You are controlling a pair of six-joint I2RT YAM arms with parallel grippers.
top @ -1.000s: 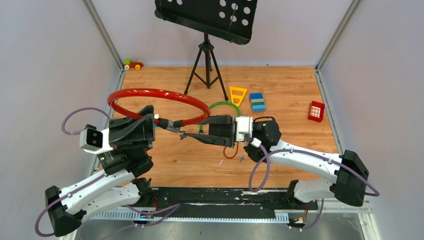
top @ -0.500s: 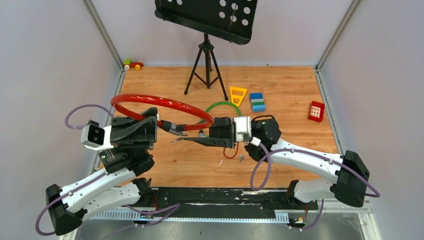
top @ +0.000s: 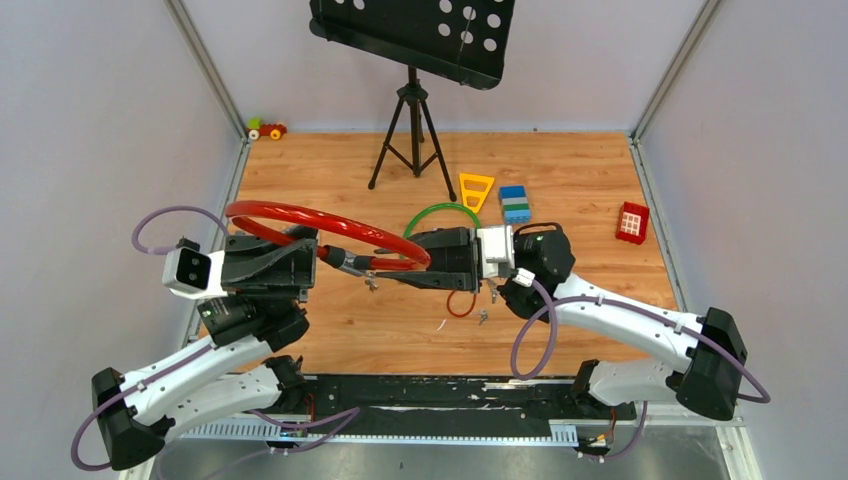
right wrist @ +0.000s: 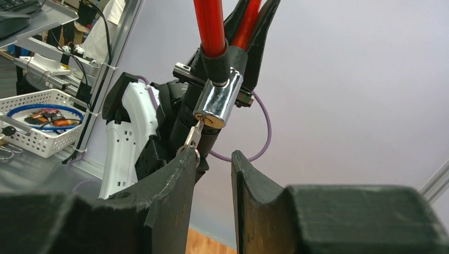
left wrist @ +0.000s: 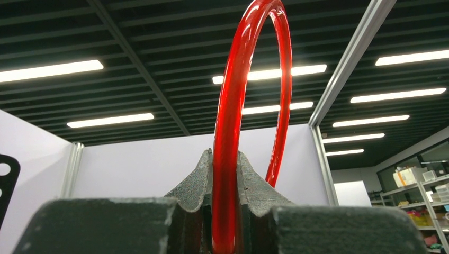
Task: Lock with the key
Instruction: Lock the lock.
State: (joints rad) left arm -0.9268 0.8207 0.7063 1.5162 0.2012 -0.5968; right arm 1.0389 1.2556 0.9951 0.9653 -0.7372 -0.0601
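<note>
while left gripper [left wrist: 224, 159] clamps the cable [left wrist: 233, 95] to steady its lock [right wrist: 217, 103], right gripper [right wrist: 213, 156] gapes beside the key [right wrist: 194, 133].

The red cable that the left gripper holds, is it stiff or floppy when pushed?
Probably springy, not floppy: the red cable holds a round loop in the air, pinched by the left gripper. Its glossy skin may slip between the pads. The chrome lock likely weighs one end down.
</note>
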